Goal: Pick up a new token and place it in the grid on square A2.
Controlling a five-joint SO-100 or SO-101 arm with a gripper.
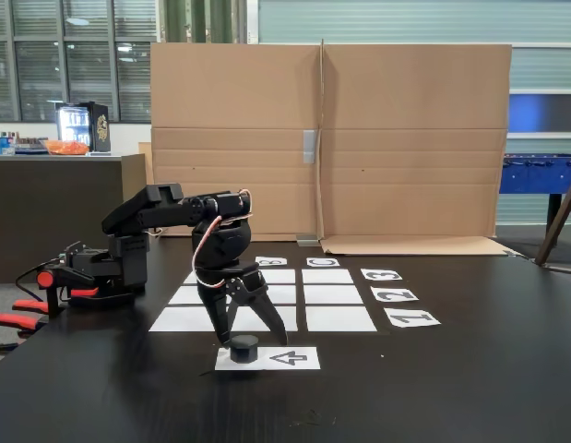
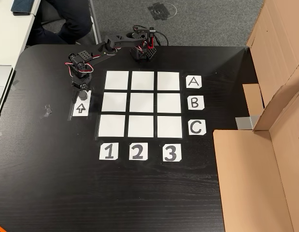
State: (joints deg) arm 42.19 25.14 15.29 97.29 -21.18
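Black token sits under spread gripper.

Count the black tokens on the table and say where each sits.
1. The token sits on the arrow sheet left of the grid in the other view, under the open gripper. None lies on the squares.

In the other view, three small white cards on the desk stand to the right of the grid and read A, B and C. Below the grid, three cards read 1, 2 and 3. A separate white sheet to the left of the grid carries a printed arrow that points up in this view.
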